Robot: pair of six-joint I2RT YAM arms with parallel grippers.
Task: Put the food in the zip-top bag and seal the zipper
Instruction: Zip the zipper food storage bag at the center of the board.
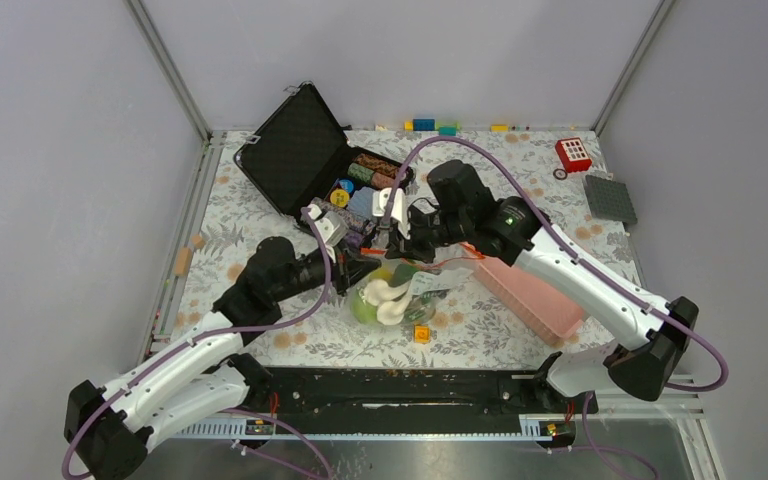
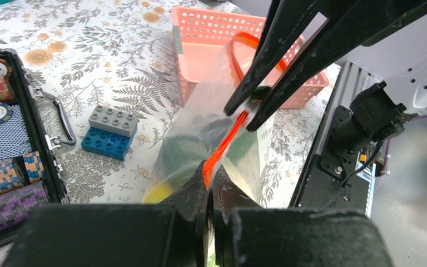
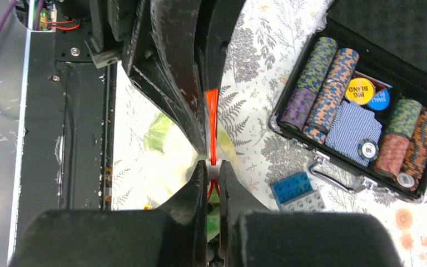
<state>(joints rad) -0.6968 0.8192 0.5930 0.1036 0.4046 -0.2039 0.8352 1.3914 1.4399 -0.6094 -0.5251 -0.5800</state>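
Orange-red is the colour of the zipper [image 2: 226,146], and it is stretching in a tight line from one set of fingers to the other. The left gripper [image 2: 208,186] is squeezing shut on one end of the strip, and the clear plastic of the zip-top bag [image 2: 192,130] is bunching up right at its tips. The right gripper [image 3: 212,167] is squeezing shut on the strip too, a little way along from the left fingers. A small white bit that looks like the slider [image 3: 210,164] is sitting right between its tips. The bag is hanging down under both sets of fingers. A light-green cabbage [image 1: 364,310] and white mushroom pieces [image 1: 388,296] are showing through the plastic below them. A yellow piece [image 2: 157,193] is peeking through the bag close to the left fingers. A pink basket [image 2: 200,39] is lying on the table past the right fingers. A grey brick beside a blue brick [image 2: 111,130] is sitting off to the side of the left fingers. A black case [image 3: 333,33] is lying open beside them, full of poker chips [image 3: 361,92].
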